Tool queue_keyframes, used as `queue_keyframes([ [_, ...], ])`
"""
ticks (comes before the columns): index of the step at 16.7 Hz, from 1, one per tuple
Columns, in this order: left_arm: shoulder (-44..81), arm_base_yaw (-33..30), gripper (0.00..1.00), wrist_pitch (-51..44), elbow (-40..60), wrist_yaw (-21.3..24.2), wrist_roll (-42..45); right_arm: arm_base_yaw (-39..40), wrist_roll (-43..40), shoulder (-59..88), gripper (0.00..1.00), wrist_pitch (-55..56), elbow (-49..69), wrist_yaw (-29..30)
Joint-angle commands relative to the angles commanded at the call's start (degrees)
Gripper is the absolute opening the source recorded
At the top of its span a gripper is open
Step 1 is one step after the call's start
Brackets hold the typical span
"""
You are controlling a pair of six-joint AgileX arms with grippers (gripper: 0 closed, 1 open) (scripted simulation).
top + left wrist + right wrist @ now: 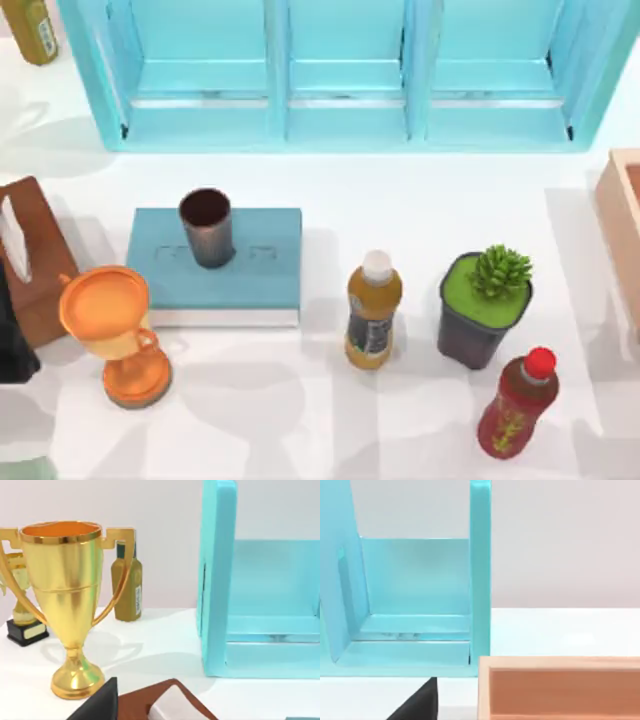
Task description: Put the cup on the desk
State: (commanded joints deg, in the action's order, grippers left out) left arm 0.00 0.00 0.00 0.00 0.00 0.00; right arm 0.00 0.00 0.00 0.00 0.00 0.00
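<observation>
Brown cup (pixel 206 227) stands upright on the teal book (pixel 218 262), which lies on the white desk (pixel 420 215). Orange trophy (pixel 112 330) at 7 o'clock, tea bottle (pixel 372 310) at 4 o'clock. Gripper states: cannot tell.

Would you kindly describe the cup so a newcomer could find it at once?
Start at the blue cabinet along the far edge. In front of its left part lies a teal book; the cup stands upright on it. It is a small, dark brown, handleless tumbler, unlike the orange trophy.
</observation>
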Motion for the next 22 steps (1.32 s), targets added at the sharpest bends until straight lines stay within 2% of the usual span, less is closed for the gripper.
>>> queue_keyframes([
  [5, 0.00, 0.00, 1.00, 0.00, 0.00, 0.00, 0.00, 1.17, 0.33, 2.02, 1.00, -1.29, 2.10, -0.10],
  [10, 0.00, 0.00, 1.00, 0.00, 0.00, 0.00, 0.00, 6.76, 2.80, 12.41, 1.00, -7.77, 13.92, 0.08],
  [15, 0.00, 0.00, 1.00, 0.00, 0.00, 0.00, 0.00, 14.91, 8.32, 28.89, 1.00, -17.61, 34.98, 1.56],
  [22, 0.00, 0.00, 1.00, 0.00, 0.00, 0.00, 0.00, 27.22, 20.52, 58.13, 1.00, -34.33, 75.00, 6.59],
])
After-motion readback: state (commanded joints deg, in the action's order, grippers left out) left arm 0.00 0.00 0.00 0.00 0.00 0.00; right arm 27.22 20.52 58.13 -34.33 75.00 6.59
